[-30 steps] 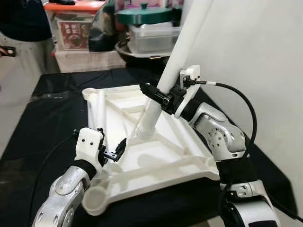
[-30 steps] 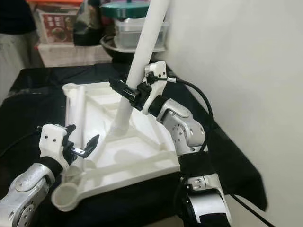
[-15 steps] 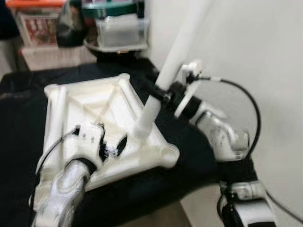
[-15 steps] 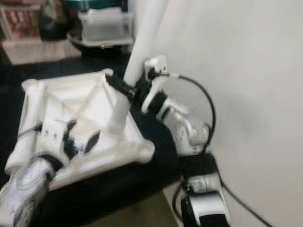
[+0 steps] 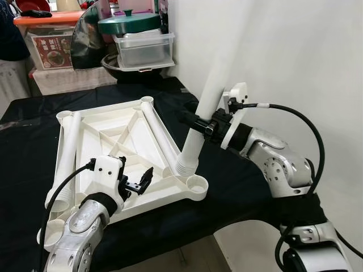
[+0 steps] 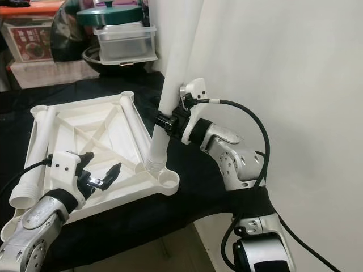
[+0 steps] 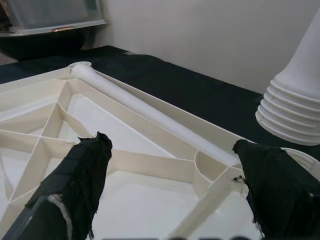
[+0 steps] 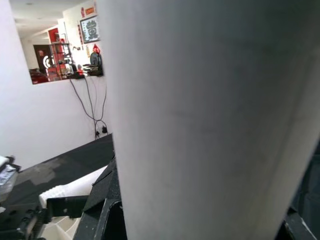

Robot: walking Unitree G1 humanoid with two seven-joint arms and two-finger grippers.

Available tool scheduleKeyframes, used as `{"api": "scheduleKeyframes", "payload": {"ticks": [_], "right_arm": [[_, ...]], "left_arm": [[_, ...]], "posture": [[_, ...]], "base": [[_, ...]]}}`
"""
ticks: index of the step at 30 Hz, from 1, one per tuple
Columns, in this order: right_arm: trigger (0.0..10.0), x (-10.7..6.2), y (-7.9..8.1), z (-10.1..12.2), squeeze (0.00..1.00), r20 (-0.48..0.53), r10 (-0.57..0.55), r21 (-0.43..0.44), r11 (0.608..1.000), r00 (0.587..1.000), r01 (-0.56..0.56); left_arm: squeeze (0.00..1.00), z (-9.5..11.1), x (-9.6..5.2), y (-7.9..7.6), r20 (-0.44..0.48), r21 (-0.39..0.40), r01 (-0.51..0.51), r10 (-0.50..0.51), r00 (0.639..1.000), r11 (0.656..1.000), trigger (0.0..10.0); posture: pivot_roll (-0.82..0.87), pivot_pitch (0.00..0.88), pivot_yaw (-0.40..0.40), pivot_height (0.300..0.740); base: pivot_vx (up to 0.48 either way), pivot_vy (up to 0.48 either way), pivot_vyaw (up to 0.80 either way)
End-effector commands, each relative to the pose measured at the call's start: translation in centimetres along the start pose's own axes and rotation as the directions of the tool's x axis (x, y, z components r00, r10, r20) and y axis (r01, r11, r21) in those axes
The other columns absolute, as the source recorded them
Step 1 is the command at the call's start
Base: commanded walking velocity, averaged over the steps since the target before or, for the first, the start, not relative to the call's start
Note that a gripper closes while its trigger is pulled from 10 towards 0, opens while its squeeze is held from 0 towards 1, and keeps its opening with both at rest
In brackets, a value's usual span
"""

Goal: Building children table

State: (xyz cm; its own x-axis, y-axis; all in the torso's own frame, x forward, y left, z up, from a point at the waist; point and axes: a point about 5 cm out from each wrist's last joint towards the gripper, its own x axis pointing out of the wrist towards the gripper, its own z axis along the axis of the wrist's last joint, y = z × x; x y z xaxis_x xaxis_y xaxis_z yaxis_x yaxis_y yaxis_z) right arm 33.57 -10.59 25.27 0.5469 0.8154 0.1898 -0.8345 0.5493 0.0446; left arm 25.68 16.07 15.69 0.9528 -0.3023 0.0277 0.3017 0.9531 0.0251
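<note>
Now shows the white leg [image 5: 207,105], clamped in the right hand [image 5: 199,121], standing with its ribbed end just beside the near corner socket [image 5: 195,182] of the upturned tabletop frame [image 5: 108,133] on the black-draped table [image 5: 238,181], instead of mid-frame a second ago. Leaves the left hand [image 5: 138,183] spread wide, empty, over the frame's near edge. Suggests seating the leg comes next.

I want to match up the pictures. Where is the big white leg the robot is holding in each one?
Left eye view: the leg slants up from the tabletop corner, held by the right gripper.
Right eye view: centre, its ribbed end above the corner socket.
Left wrist view: ribbed end at the edge.
Right wrist view: very close, white surface.
Shared landmark: the corner socket.
</note>
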Motion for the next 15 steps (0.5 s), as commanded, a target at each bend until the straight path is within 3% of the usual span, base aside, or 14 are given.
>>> {"api": "scheduleKeyframes", "payload": {"ticks": [1, 6, 15], "right_arm": [[10.0, 0.31, -0.18, 0.64, 0.0, 0.008, -0.009, -0.033, 0.999, 1.0, 0.01], [10.0, 0.17, -0.49, 0.71, 0.0, 0.007, -0.021, -0.038, 0.999, 1.0, 0.022], [10.0, -0.21, -0.39, 0.52, 0.0, -0.035, 0.023, -0.102, 0.994, 0.999, -0.026]], "left_arm": [[0.0, -0.32, -0.02, 0.43, -0.017, 0.006, -0.019, 0.019, 1.0, 1.0, 10.0], [0.0, -0.38, -0.15, 0.44, -0.014, 0.01, -0.024, 0.024, 1.0, 1.0, 10.0], [0.0, -0.44, -0.27, 0.7, -0.017, 0.021, -0.027, 0.027, 0.999, 0.999, 10.0]], "posture": [[-0.01, 0.0, -0.036, 0.74], [0.0, 0.0, -0.036, 0.74], [0.0, 0.0, -0.034, 0.74]], "base": [[0.0, 0.0, -0.79], [0.0, 0.0, -0.78], [0.0, 0.0, 0.0]]}}
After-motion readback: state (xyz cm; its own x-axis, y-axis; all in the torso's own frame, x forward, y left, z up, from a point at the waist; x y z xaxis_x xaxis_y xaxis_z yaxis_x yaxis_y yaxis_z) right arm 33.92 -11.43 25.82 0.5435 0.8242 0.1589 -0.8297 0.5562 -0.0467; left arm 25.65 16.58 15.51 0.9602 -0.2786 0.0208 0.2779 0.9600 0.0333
